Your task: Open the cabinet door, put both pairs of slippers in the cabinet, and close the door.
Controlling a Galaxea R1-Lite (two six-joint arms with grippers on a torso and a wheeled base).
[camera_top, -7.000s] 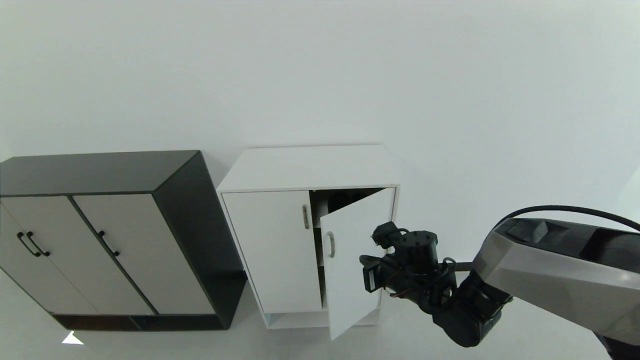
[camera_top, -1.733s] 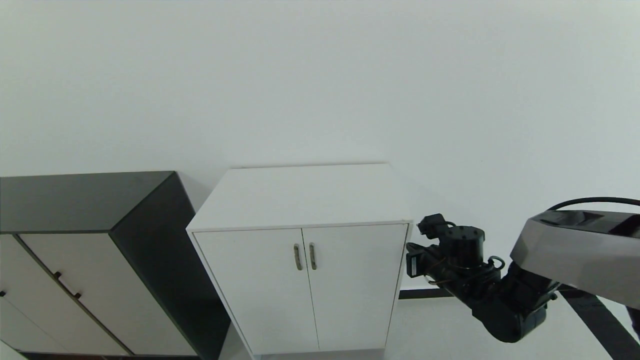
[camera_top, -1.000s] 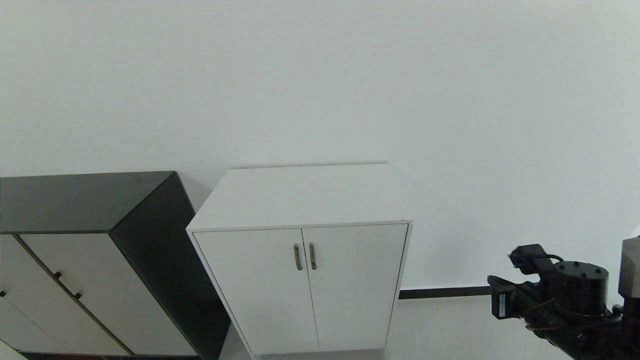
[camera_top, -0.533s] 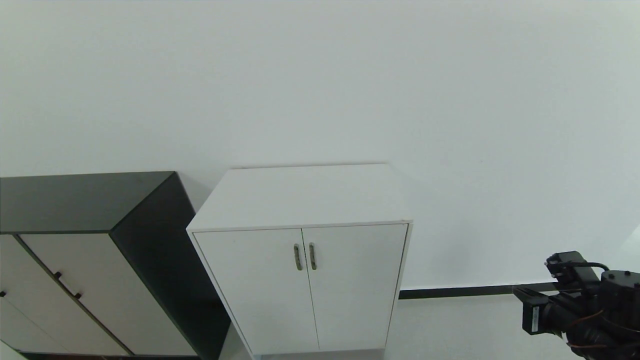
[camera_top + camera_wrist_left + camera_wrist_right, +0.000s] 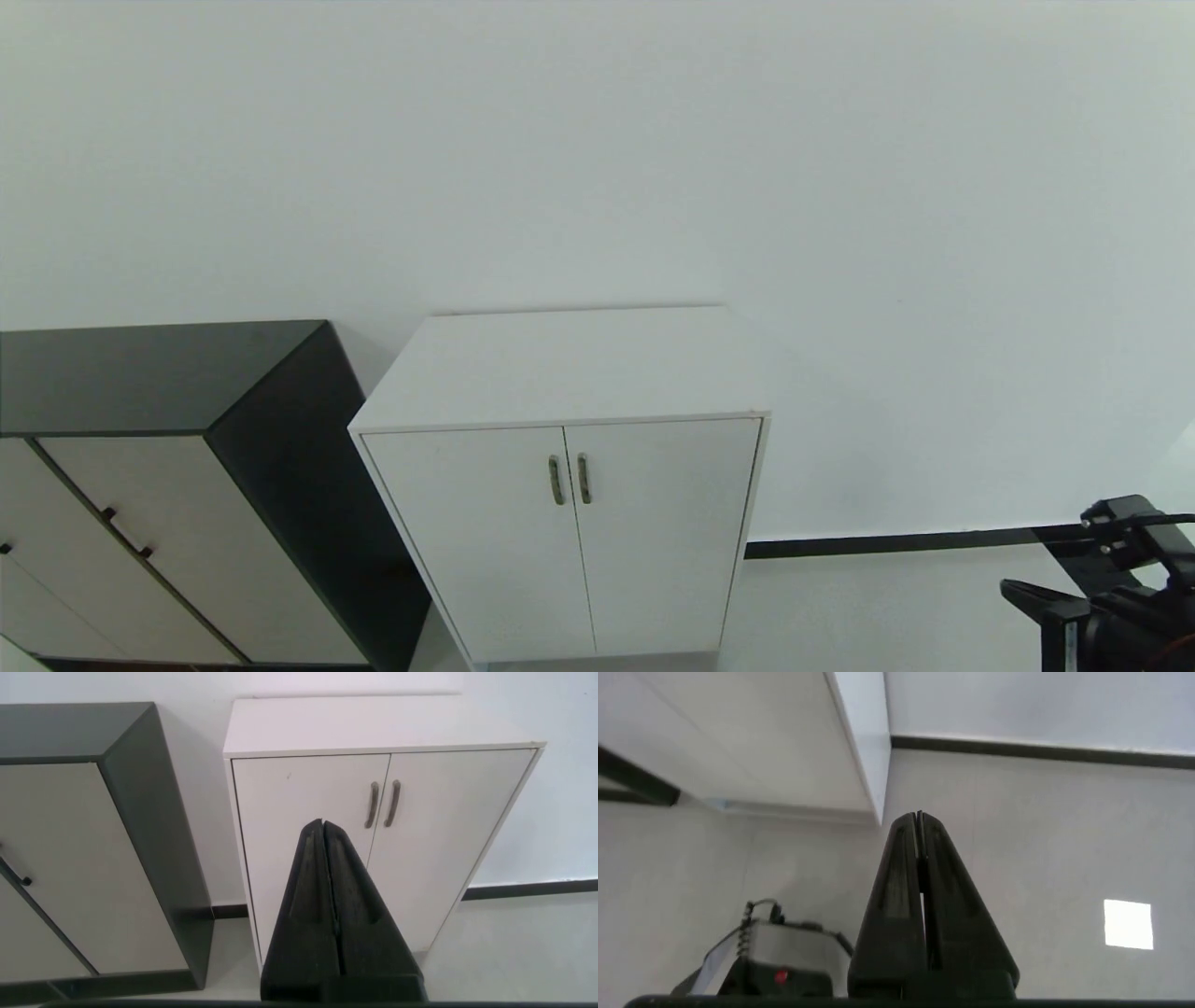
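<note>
- White cabinet (image 5: 560, 369): stands upright on the floor (image 5: 868, 607) with its back against the wall (image 5: 597, 140).
- Its 2 doors, the left door (image 5: 485, 551) and the right door (image 5: 663, 532), are both shut and meet flush at the centre seam.
- 2 handles (image 5: 556, 480) sit upright, just beside each other, 1 on either side of that seam.
- Contents: the interior is hidden behind the shut doors, so I cannot tell what it holds.
- Dark cabinet (image 5: 280, 467): stands just beside the white one, on the robot's left, with a narrow gap between them. Its pale doors (image 5: 140, 551) are shut and carry black handles (image 5: 126, 539).
- A black strip (image 5: 887, 541) runs along the foot of the wall on the robot's right of the white cabinet.
- Left gripper (image 5: 323, 826): fingers pressed together with nothing between them, in front of the left door and apart from it.
- Right gripper (image 5: 920, 819): fingers pressed together and holding nothing, low on the robot's right and well apart from the white cabinet.
</note>
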